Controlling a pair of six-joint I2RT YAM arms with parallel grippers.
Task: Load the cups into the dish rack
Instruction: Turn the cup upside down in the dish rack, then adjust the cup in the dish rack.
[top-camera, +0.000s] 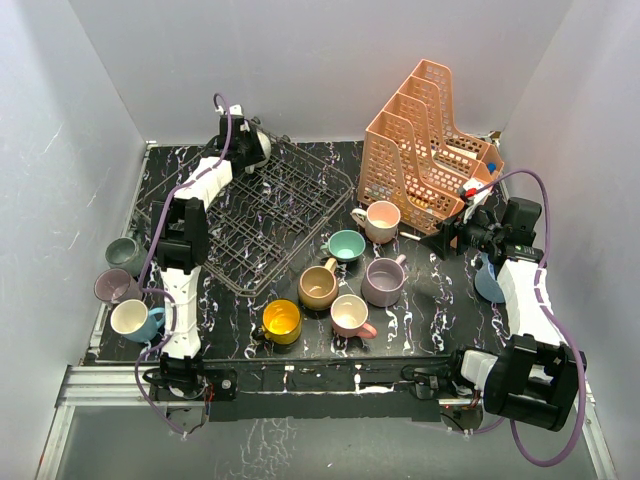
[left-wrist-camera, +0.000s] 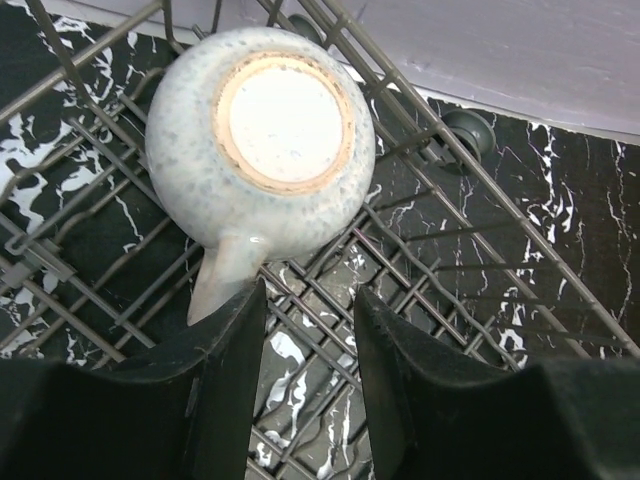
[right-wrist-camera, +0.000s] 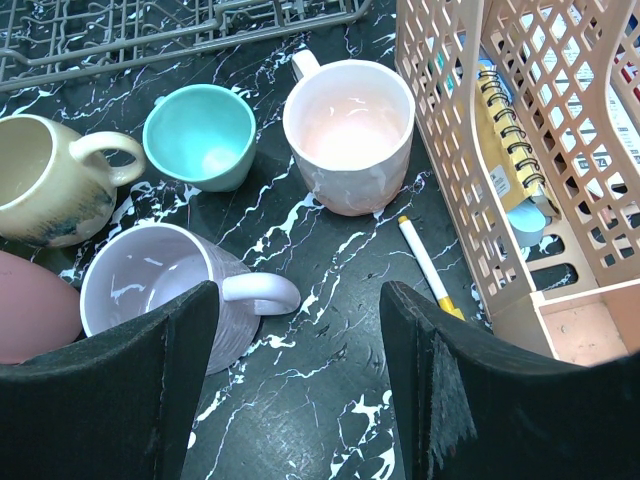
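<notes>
The dark grey wire dish rack lies left of centre. One speckled grey-white cup sits upside down in its far corner, and it also shows in the top view. My left gripper is open and empty just beside that cup, whose handle touches the left finger. On the table stand pink-cream, teal, tan, lilac, pink and yellow cups. My right gripper is open and empty above the table, beside the lilac cup.
The orange organizer stands at the back right, with a white-and-yellow pen at its foot. Three cups sit left of the rack: grey-green, mauve and cream-blue. A blue cup is by the right arm.
</notes>
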